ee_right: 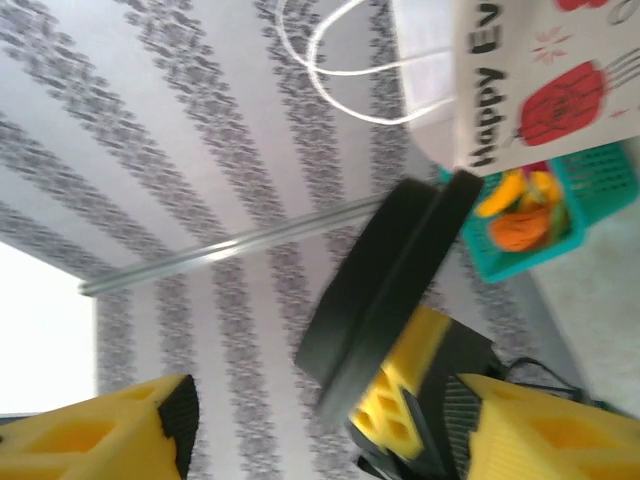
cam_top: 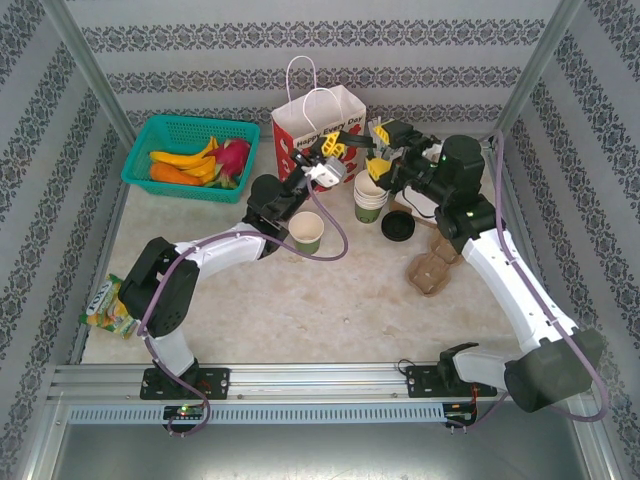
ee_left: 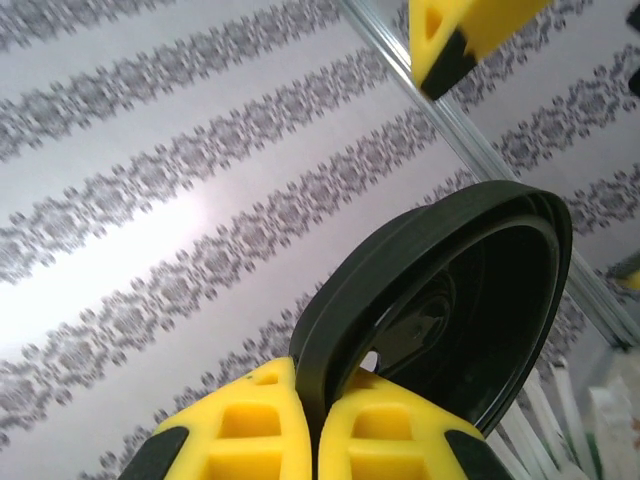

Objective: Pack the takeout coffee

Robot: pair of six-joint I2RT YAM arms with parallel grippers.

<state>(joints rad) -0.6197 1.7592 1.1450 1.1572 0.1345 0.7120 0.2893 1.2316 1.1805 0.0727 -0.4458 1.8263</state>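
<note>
Patterned walls point(ee_left: 150, 200), lid point(ee_left: 470, 320) in left pincer point(ee_left: 315, 420)

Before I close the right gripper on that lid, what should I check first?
1. Left gripper pinches the black lid by its rim: ok.
2. Right gripper open, a finger on each side of the lid: ok.
3. Lid centred in that gap: cannot tell.
4. Green cup upright and uncovered: ok.
5. Paper bag standing upright behind it: ok.
</note>
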